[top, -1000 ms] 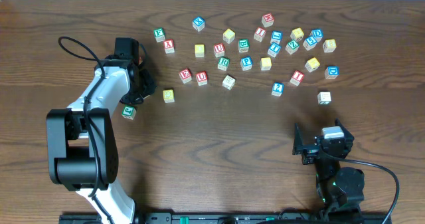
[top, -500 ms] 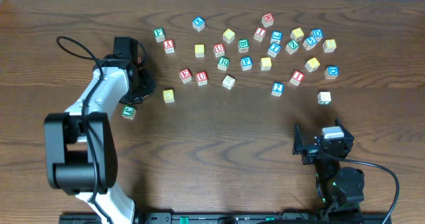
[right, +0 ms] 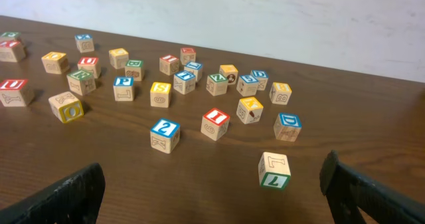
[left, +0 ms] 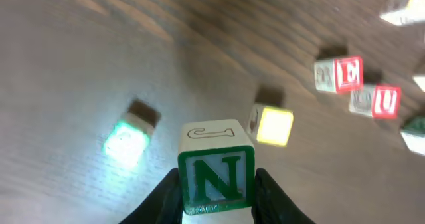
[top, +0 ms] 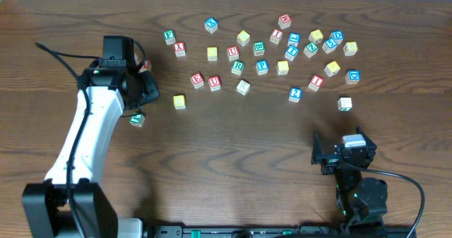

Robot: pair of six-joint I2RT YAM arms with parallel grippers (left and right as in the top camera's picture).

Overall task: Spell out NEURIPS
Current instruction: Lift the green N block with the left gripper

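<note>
One N cube [left: 216,177] sat clamped in our left gripper [left: 216,207], right gripper [right: 212,194] agape; we needed a level, square placement.

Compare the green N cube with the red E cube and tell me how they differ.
The N cube is gripped in the left hand, while the E cube lies free on the table, close beside the U cube. The N cube's letter is green and the E cube's is white on red. Both are small wooden letter cubes.

N cube [left: 216,174] is sitting between the jaws of the left gripper [left: 216,196]; E cube [left: 340,75] is lying just left of U cube [left: 378,101].
</note>
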